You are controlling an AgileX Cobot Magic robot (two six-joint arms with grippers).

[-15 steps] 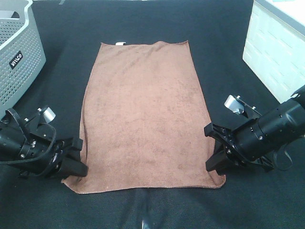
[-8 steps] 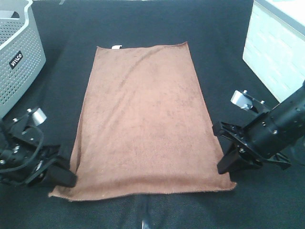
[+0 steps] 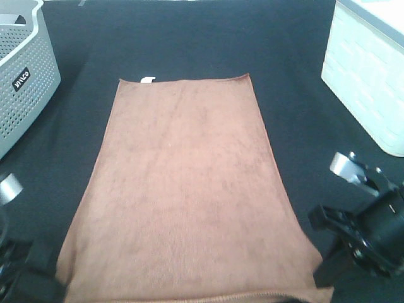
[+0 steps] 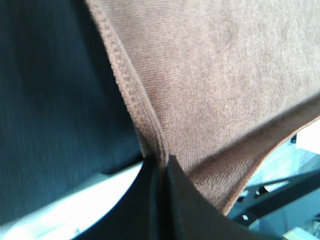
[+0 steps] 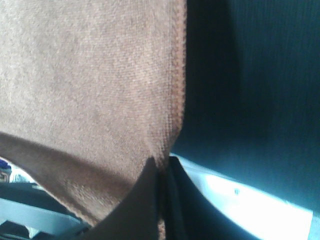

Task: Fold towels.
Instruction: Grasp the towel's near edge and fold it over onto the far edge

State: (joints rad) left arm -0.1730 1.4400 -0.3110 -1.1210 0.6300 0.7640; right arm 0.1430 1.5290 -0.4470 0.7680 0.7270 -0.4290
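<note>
Left wrist, end effector [image 4: 162,165] seemingly pinching towel [image 4: 225,75]

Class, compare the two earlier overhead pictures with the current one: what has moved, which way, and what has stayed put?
The left gripper and right gripper, shut throughout on the near corners of the towel, pulled back toward the near side. They dragged the towel along and spread its near edge wider. Its white tag slid nearer too. Nothing was released. The grey basket and white box stayed put.
</note>
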